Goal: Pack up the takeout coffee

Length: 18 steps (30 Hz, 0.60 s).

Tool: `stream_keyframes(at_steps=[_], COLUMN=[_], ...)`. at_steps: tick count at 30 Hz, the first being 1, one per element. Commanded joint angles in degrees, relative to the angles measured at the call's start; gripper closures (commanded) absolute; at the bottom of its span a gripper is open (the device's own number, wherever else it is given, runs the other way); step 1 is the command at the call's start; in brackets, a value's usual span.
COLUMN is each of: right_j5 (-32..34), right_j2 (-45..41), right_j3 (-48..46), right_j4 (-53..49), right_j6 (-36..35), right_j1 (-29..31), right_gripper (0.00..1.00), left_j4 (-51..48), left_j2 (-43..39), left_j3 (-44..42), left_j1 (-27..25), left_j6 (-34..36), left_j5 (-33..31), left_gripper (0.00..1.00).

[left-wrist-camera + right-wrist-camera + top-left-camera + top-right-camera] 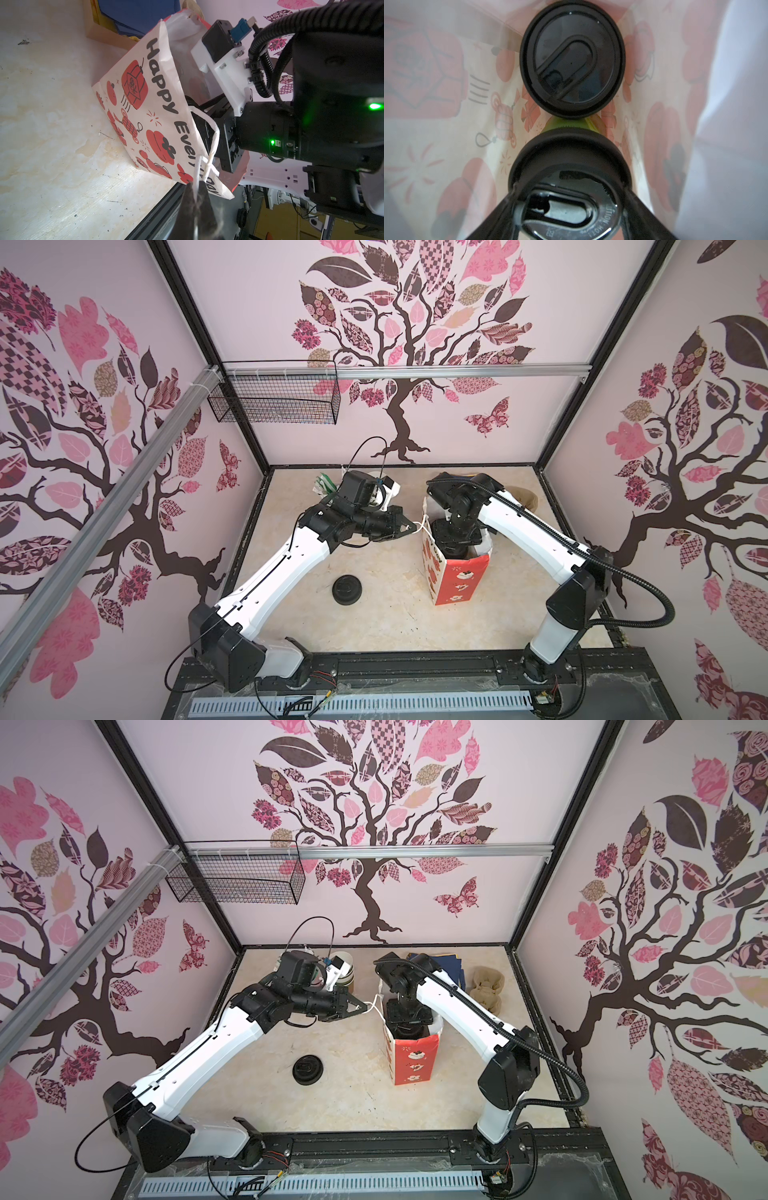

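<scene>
Status: both takeout cups are upright inside the paper bag, lids on. Right wrist view shows the far cup standing free just beyond the near cup. Their rims are close, with a strip of green wall showing between them.

Down in the bag mouth, the right gripper has its fingers straddling the near cup's lid. One finger sits on each side of the rim, touching it, so it's a wide grasp on that lid. The far cup lies outside the fingers, untouched. In both top views the right wrist covers the bag opening, so the cups are hidden there.

At 9 o'clock of the bag, the left gripper is clenched on the white twisted handle, which runs between the closed tips. The bag stands upright on the table. The stack of bare lids is at 8 o'clock of the bag, well apart.
</scene>
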Motion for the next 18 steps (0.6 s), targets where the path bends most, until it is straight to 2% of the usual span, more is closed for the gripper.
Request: stream_keyframes(at_steps=[1, 18], right_j5=[0.03, 0.12], right_j2=[2.21, 3.37], right_j3=[-1.38, -6.83], right_j4=[0.44, 5.04], right_j6=[1.14, 0.88], right_j1=[-0.49, -0.98], right_gripper=[0.31, 0.31], left_j4=[-0.29, -0.46], left_j2=[-1.27, -0.91], left_j3=[-0.84, -0.62], left_j1=[-0.04, -0.04], left_j6=[1.1, 1.19], left_j5=[-0.47, -0.47], left_gripper=[1.0, 1.0])
